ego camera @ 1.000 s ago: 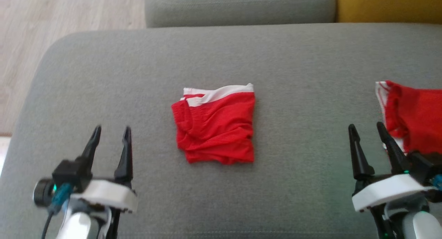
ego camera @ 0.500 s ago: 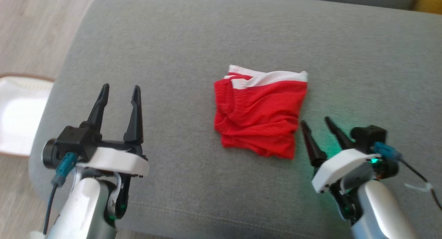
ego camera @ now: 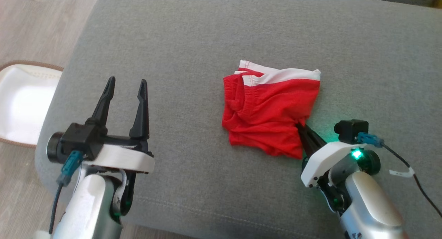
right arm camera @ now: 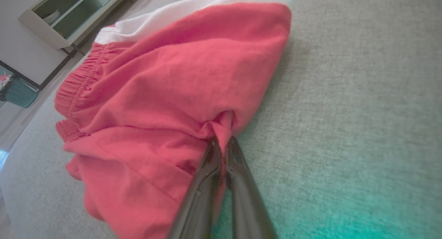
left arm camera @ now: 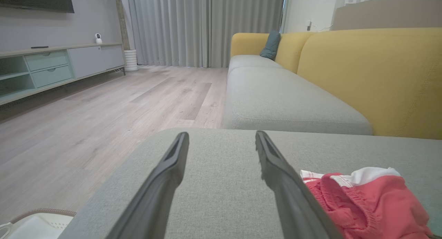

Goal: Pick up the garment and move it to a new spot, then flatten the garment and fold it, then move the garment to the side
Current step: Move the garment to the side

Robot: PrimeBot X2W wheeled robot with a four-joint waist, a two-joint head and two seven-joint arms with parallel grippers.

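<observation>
Two grippers to account for, nearest first. Pinched tight with the right gripper [right arm camera: 221, 143] on a bunched bit of the red garment [ego camera: 269, 107] at its near right edge, cloth puckered up between the closed fingers. Held wide and idle, the left gripper [ego camera: 127, 82], hovering above the grey sofa cushion [ego camera: 207, 42], well apart from the cloth, nothing between its fingers. Lying mid-cushion, that garment: roughly squared, rumpled, white side panel along the far edge.

Judged to be the pick-up step: grasp made, lift not yet begun, most of the cloth flat on the cushion. Hard to rule out the closing move to the side, given the fairly square shape. Next, probably: raise slowly, check that the pinch takes every layer and not the top one alone, then carry to a bare patch of cushion.

Off the cushion's left end, on the wooden floor [ego camera: 20, 25], a white basket [ego camera: 20, 101] with a brown rim. Farther off, a yellow sofa back [left arm camera: 362, 69], a pale cabinet [left arm camera: 51, 66], grey curtains [left arm camera: 207, 28].

No brand, label or legible writing to report on cloth, grippers or furniture.
</observation>
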